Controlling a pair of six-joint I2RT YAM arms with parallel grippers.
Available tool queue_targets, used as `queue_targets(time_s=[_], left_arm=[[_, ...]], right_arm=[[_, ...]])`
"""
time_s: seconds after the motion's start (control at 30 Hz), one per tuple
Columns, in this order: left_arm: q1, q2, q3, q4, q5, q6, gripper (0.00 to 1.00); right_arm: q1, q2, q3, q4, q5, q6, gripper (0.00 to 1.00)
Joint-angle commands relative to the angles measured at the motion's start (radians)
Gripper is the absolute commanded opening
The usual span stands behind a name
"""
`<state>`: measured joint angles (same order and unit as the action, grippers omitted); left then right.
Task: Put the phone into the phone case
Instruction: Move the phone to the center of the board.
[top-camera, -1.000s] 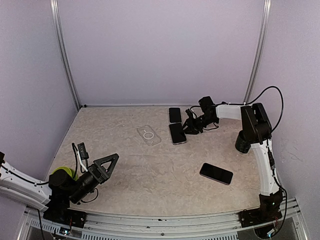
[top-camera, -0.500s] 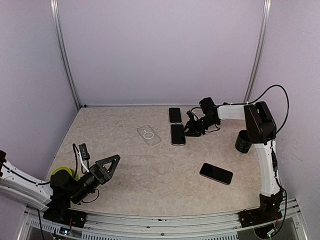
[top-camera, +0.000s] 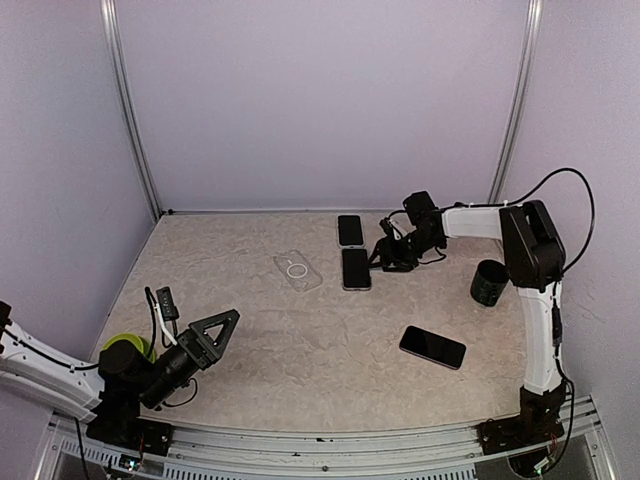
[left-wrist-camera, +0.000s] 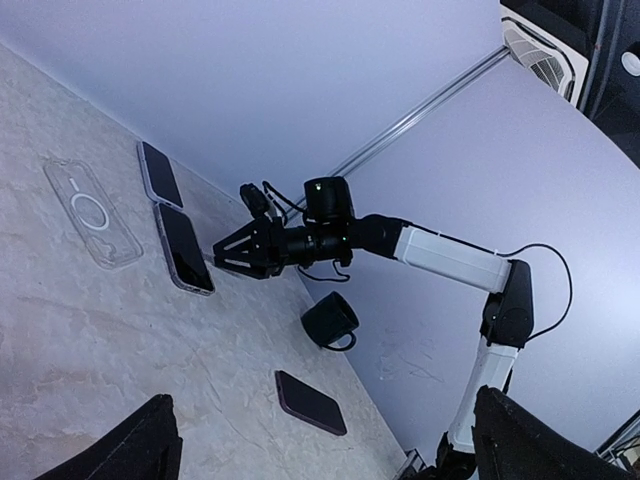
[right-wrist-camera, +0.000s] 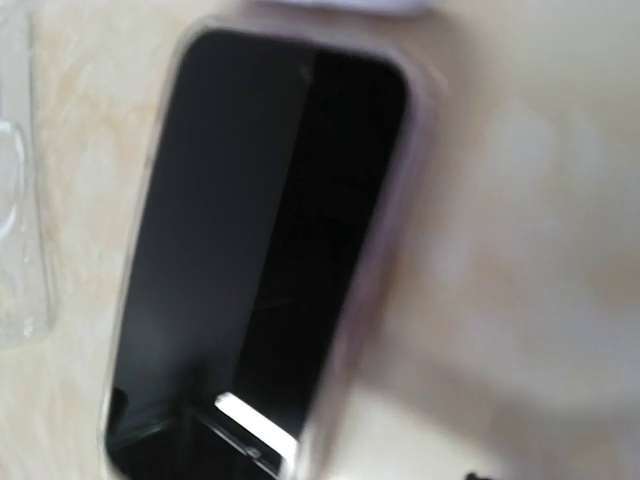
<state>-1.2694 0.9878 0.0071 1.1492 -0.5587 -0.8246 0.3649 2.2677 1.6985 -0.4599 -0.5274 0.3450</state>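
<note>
The clear phone case lies flat at mid-table; it also shows in the left wrist view and at the left edge of the right wrist view. A dark phone lies just right of it and fills the blurred right wrist view. My right gripper sits low just right of this phone, with its jaws spread and empty, as seen in the left wrist view. My left gripper is open and empty at the front left.
A second phone lies behind the first, near the back wall. A third phone lies front right. A black mug stands by the right arm. A green object sits by the left arm's base.
My right gripper has drawn back to the right, away from the middle phone. That phone has turned a little straighter. The left arm has not moved.
</note>
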Motion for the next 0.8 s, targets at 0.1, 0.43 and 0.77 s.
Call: queue_targets(time_s=[0.1,0.43,0.77], left_arm=[[-0.013,-0.063,-0.03,-0.087,-0.023,0.068,0.99],[-0.013,-0.097,0.029,-0.201,0.007,0.092,0.99],[-0.015,-0.087,0.043,-0.201,0.026,0.101,0.99]], right_arm=[[0.021,-0.299,-0.287,0.069,0.12,-0.047,0.66],[0.103,-0.637,-0.687,0.081,0.309,-0.064,0.75],[0.152,-0.963,-0.94,0.03,0.519,0.197,0.86]])
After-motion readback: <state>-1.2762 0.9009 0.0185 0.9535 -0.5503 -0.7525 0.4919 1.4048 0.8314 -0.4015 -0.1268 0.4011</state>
